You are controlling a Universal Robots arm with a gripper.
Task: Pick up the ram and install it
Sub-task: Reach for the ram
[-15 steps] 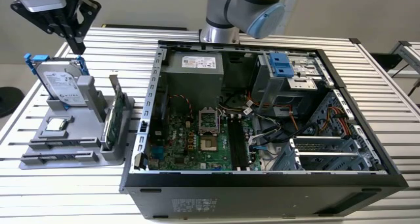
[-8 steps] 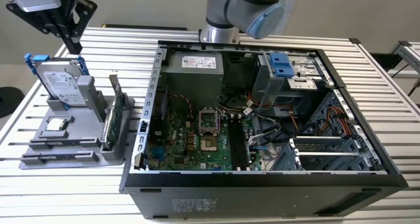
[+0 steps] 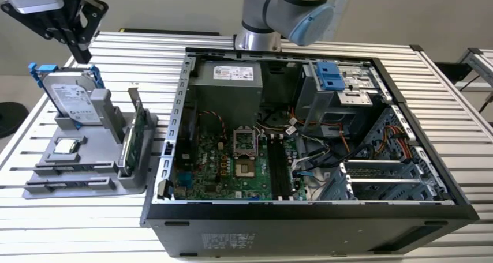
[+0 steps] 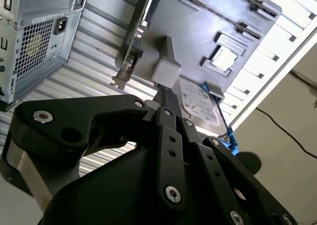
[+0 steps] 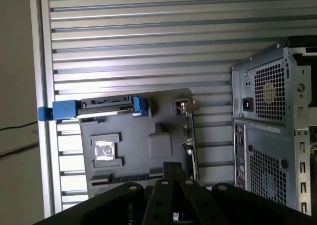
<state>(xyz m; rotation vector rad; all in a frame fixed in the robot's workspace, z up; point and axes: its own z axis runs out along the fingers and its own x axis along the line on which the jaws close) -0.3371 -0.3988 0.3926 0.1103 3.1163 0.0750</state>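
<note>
Slatted table (image 3: 77, 231), holder (image 3: 77, 186) with hard drive (image 3: 75, 98), green card (image 3: 133, 142), gripper (image 3: 81, 54) above

The gripper (image 3: 81, 55) hangs raised, fingers (image 5: 169, 170) pressed together.

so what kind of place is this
Likely a robotics lab bench for computer assembly: an open black desktop computer case lies on a ribbed aluminium table, beside a grey parts holder carrying a silver hard drive, near a silver-and-blue robot arm.
</note>
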